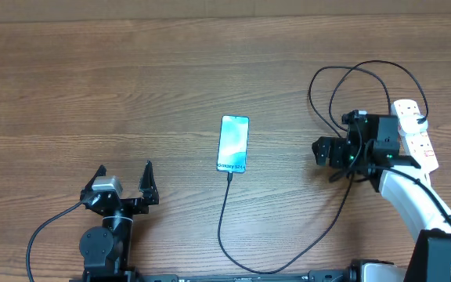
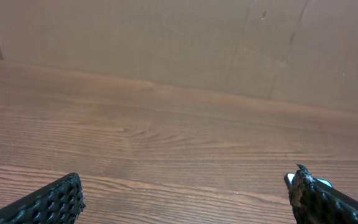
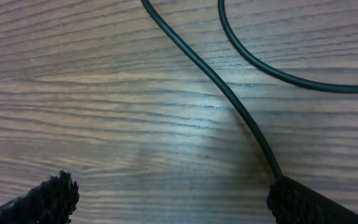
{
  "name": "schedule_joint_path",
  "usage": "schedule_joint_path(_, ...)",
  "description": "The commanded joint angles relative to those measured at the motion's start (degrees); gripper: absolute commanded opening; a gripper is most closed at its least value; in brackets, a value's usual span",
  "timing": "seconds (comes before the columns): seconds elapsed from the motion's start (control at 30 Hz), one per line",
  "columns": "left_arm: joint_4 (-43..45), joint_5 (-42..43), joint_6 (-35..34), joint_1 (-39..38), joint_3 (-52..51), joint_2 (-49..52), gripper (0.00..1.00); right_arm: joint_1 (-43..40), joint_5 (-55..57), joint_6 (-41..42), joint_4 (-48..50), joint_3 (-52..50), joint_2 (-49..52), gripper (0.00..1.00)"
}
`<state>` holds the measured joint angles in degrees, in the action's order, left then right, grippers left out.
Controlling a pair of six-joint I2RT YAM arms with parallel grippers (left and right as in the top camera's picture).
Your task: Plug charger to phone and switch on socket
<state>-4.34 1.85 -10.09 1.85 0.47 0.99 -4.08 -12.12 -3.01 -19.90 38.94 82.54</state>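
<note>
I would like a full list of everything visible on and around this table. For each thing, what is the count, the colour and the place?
table: one, brown wood grain, fills the overhead view.
phone: one, light blue screen, flat near the table's middle.
charger: one, thin black cable, runs from the phone's robot-side end, curves right, loops beside the socket.
socket: one, white power strip with red marks, right edge, partly hidden by the right arm.
left gripper: one, black, open, at the robot-side left, holding nothing.
right gripper: one, black, open, low over the charger near the socket, holding nothing.
</note>
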Motion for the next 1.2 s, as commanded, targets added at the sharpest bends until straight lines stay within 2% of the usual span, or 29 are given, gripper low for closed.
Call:
schedule_joint_path(0.0,-0.13,-0.57,1.29,-0.39,-0.20,-0.74,1.00,0.22,0.11,-0.28,2.93,-2.60,-1.38,1.00)
schedule_joint_path(0.27,-0.13,-0.57,1.29,-0.39,-0.20,-0.74,0.99,0.22,0.07,-0.28,11.13,-10.03,-3.93,1.00)
schedule_joint_path(0.67,-0.13,-0.57,1.27,-0.39,-0.20,-0.74,1.00,0.22,0.04,-0.02,29.66,-26.58,-11.37,1.00)
schedule_joint_path(0.87,-0.13,-0.57,1.27,-0.39,-0.20,-0.74,1.00,0.22,-0.74,-0.02,34.42,-30.47,-15.54,1.00)
schedule_joint_path(1.17,-0.13,-0.57,1.27,-0.39,-0.20,-0.74,1.00,0.22,-1.05,0.00,35.12,-33.07,-17.97,1.00)
